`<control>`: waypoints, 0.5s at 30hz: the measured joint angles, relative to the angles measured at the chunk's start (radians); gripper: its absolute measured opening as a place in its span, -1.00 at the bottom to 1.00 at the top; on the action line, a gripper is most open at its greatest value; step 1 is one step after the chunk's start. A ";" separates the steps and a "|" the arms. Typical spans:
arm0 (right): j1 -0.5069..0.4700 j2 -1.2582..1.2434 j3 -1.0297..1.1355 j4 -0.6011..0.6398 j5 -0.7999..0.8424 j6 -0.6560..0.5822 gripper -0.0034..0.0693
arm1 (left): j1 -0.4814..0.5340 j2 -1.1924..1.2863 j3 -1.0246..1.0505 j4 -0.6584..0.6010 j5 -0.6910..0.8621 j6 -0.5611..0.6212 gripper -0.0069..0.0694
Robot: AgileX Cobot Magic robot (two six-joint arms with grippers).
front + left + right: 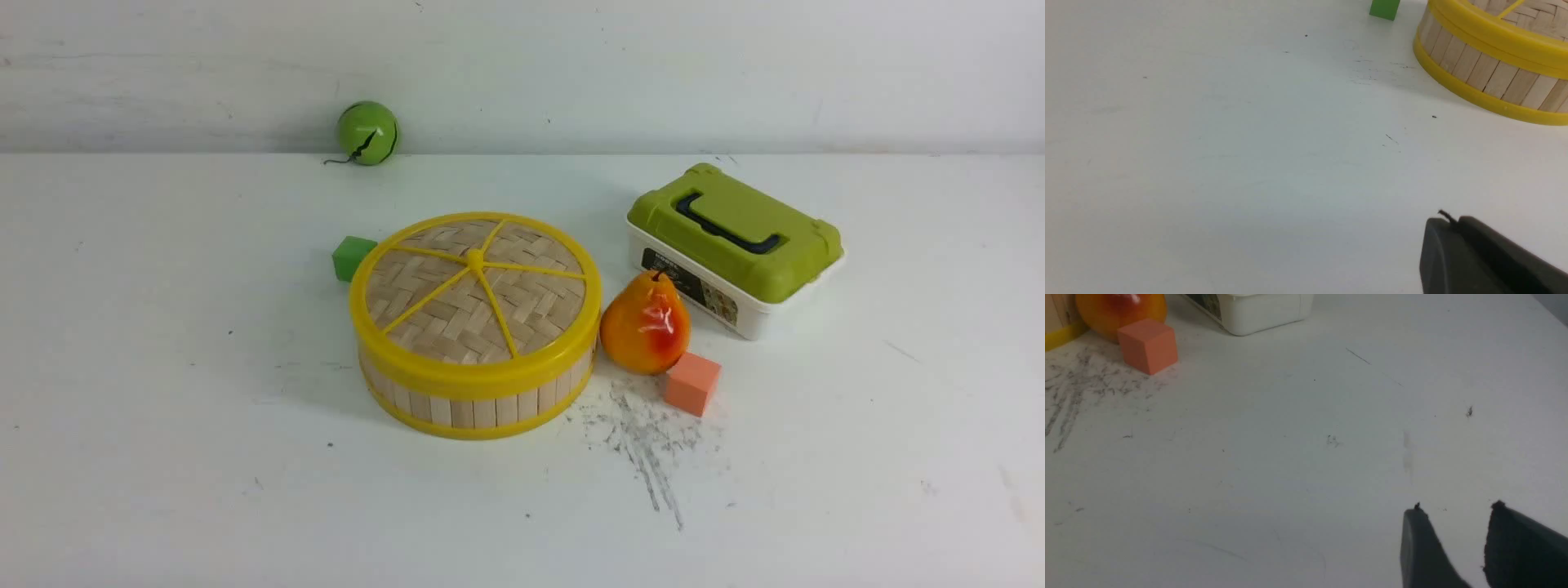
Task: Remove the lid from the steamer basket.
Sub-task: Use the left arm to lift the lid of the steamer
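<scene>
Still life on a white table: lid seated on steamer basket

Near edge first. Left gripper (1447,218): fingers together, clenched on nothing. Right gripper (1457,506): fingers apart, released, nothing between them. Both over the white table (245,506).

Steamer basket (484,412), pale slats, just left of centre; woven lid (441,314) with yellow rim sits flat on top. Dark smudges on the table near the basket, at its 4 o'clock. Orange cube (692,384) also at its 4 o'clock, beside a red-and-orange pear (645,327) at its 3 o'clock.

Green cube (353,259) close by the basket at 10 o'clock. White box (747,320), green top, dark handle, at 2 o'clock. Farthest: green ball (368,133), dark markings, at 11 o'clock by the wall.
</scene>
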 joint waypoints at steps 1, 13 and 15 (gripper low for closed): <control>0.000 0.000 0.000 0.000 0.000 0.000 -0.25 | 0.000 0.000 0.000 0.000 0.000 0.000 -0.76; 0.000 0.000 0.000 0.000 0.000 0.000 -0.25 | 0.000 0.000 0.000 0.000 0.000 0.000 -0.72; 0.000 0.000 0.000 0.000 0.000 0.000 -0.25 | 0.000 0.000 0.000 0.000 0.000 0.000 -0.72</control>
